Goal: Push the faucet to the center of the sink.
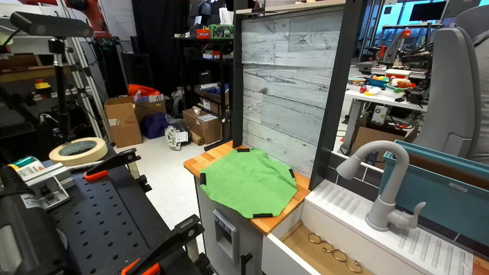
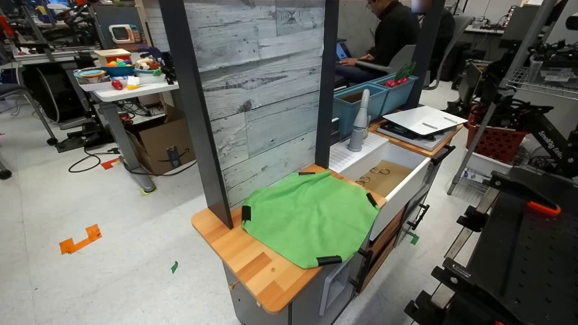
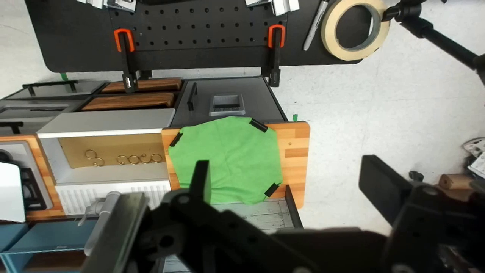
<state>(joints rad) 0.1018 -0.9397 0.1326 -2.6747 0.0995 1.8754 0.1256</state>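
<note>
The grey faucet [image 1: 398, 173] stands upright on the white ribbed ledge behind the sink [image 1: 284, 256]. Its curved spout points sideways along the ledge toward the green cloth's side. It shows almost edge-on in an exterior view [image 2: 360, 121]. The sink is a white basin with a tan floor, also in an exterior view [image 2: 415, 174] and the wrist view [image 3: 110, 122]. My gripper [image 3: 285, 168] is open and empty in the wrist view, high above the counter. The faucet [image 3: 101, 225] lies left of the jaws there, partly covered by the gripper. Neither exterior view shows the gripper.
A green cloth [image 2: 311, 216] is taped to the wooden counter [image 2: 253, 266] beside the sink. A plank wall [image 1: 290, 84] with dark posts rises behind it. Teal bins [image 1: 439, 191] stand behind the faucet. Gold rings [image 1: 340, 255] lie in the sink. A black clamped table [image 3: 204, 57] is opposite.
</note>
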